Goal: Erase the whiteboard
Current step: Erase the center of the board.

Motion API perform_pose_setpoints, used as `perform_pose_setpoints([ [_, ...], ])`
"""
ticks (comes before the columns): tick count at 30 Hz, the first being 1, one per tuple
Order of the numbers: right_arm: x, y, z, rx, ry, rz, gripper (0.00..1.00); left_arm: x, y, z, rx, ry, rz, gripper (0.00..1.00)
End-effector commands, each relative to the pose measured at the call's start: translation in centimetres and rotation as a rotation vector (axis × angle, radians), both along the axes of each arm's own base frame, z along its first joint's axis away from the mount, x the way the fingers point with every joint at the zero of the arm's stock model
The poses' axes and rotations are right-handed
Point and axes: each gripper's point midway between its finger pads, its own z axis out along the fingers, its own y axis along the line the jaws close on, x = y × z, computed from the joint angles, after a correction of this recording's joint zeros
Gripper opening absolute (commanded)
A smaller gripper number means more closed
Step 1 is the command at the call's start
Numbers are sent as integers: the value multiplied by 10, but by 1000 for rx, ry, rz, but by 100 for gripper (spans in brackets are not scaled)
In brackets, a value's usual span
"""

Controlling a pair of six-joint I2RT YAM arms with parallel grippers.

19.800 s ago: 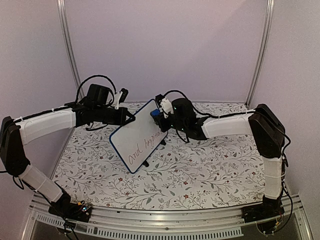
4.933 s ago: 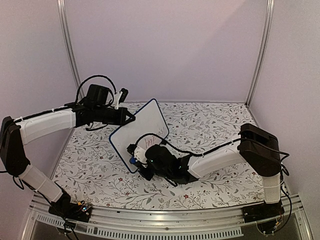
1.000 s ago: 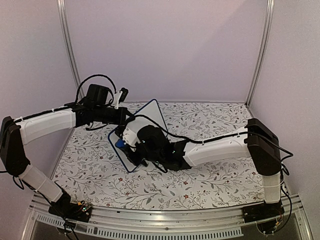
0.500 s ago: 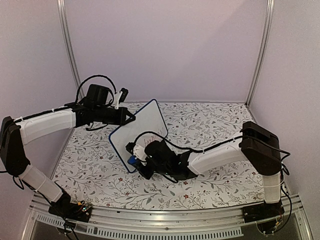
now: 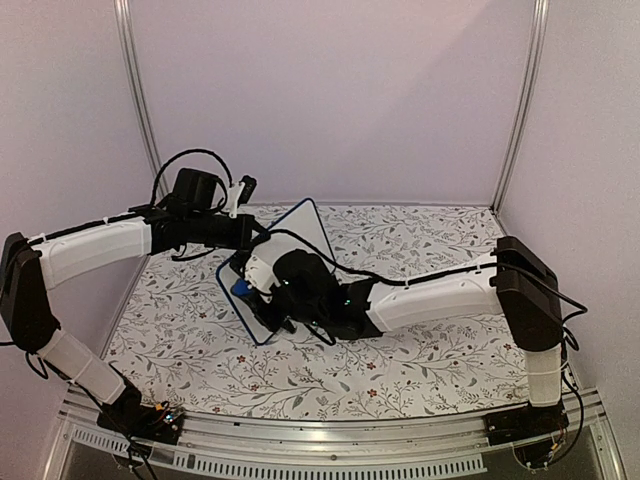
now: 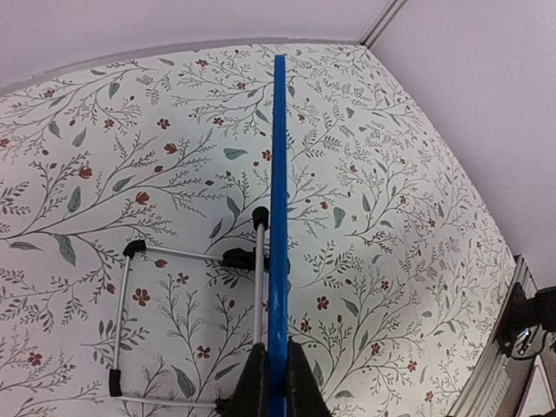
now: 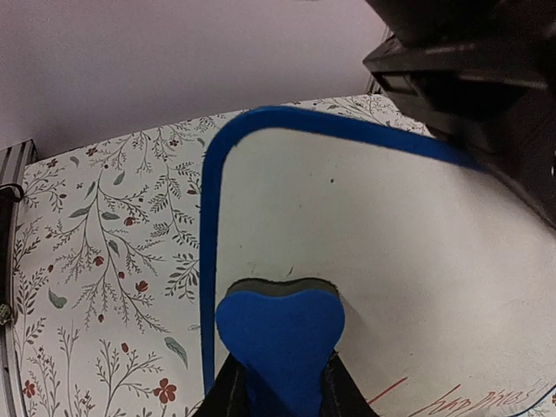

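Note:
The whiteboard [image 5: 312, 236] stands tilted on its wire stand, white with a blue edge. My left gripper [image 5: 262, 238] is shut on its upper left edge; the left wrist view shows the board edge-on as a blue strip [image 6: 278, 217] between the fingers. My right gripper [image 5: 248, 288] is shut on a blue eraser [image 7: 280, 334] and presses its grey felt against the board face [image 7: 365, 226] near the left blue edge. Red handwriting [image 7: 473, 400] shows at the bottom right of the right wrist view. The right arm hides much of the board from above.
The tabletop [image 5: 430, 330] has a floral-patterned cloth. The board's wire stand [image 6: 187, 326] with black feet rests on it behind the board. White walls and metal posts [image 5: 135, 100] enclose the back and sides.
My right gripper has moved the eraser from the board's lower left up and left to its upper left area, repeating a stroke seen one second ago. The left arm has not moved.

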Motion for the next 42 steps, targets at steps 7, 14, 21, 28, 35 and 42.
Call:
perform_pose_setpoints([
  [7, 4, 4, 15, 12, -56, -6, 16, -20, -5, -23, 13, 101, -40, 0],
  [14, -17, -18, -44, -78, 30, -13, 16, -20, -5, -23, 11, 104, -38, 0],
  [21, -17, -35, -65, -99, 69, -58, 17, -20, -5, -24, 9, 112, -40, 0],
  [28, 0, -17, -19, -32, -14, -66, 17, -20, -4, -23, 11, 105, -36, 0],
  [35, 20, 0, 52, 79, -106, -53, 17, -20, -4, -22, 10, 101, -37, 0],
  [42, 19, 12, 69, 117, -115, -20, 17, -20, -5, -21, 8, 101, -39, 0],
])
